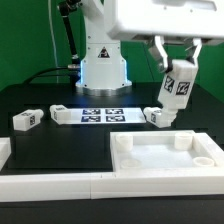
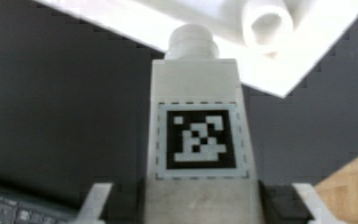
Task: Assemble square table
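Our gripper (image 1: 178, 66) is pinched on a leg (image 1: 179, 88), with its fingers (image 2: 101, 203) pressed against two opposite flat sides. It holds the leg in the air, slightly tilted, toward the exterior view's right and just beyond the far edge of the tabletop (image 1: 165, 158). The tabletop lies rim up on the dark table, with no leg fitted in it yet.

We judge the leg to be light, stiff plastic with smooth faces, so it could slip or twist if held near one end. The flat sides around its tag look like the best place to hold it, leaving the narrow peg end free. The tabletop seems just as rigid but too broad for the jaws, except at its rim.

In the wrist view the leg fills only the middle of the frame and hides just part of what lies below it. The fingers are cut off at the edge, and the peg tip is blurred, possibly threaded. In the exterior view the tabletop's near edge blends into the border bars (image 1: 60, 185).
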Motion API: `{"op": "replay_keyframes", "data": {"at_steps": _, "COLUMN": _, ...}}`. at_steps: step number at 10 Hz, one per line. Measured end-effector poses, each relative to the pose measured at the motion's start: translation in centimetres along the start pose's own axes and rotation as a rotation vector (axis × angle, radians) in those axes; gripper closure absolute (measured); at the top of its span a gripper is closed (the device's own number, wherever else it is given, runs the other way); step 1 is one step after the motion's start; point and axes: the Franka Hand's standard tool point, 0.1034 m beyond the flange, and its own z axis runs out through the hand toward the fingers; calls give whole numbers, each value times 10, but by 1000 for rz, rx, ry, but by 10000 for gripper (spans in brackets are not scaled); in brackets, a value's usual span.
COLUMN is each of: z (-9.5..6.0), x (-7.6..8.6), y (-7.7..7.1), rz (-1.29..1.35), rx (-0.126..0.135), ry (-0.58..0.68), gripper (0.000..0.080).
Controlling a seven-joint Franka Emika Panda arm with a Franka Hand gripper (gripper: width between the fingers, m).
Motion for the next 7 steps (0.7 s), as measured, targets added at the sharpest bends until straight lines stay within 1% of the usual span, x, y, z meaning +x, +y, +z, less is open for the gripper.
{"op": "replay_keyframes", "data": {"at_steps": 2, "z": 5, "x": 0, "y": -11, "rz": 24, "rx": 28, "ry": -5, "gripper": 508}}
{"op": "replay_keyframes", "data": {"at_steps": 3, "z": 13, "x": 1, "y": -22, "rz": 53, "rx": 53, "ry": -5, "gripper": 508}}
{"op": "replay_keyframes", "data": {"at_steps": 4, "z": 18, "x": 6, "y": -32, "rz": 58, "rx": 66, "ry": 11, "gripper": 508}}
{"op": "replay_keyframes", "data": {"at_steps": 6, "z": 20, "x": 16, "y": -41, "rz": 140, "rx": 70, "ry": 34, "gripper": 508}}
{"op": "replay_keyframes", "data": {"at_steps": 7, "z": 21, "x": 15, "y": -39, "rz": 124, "rx": 69, "ry": 32, "gripper": 508}}
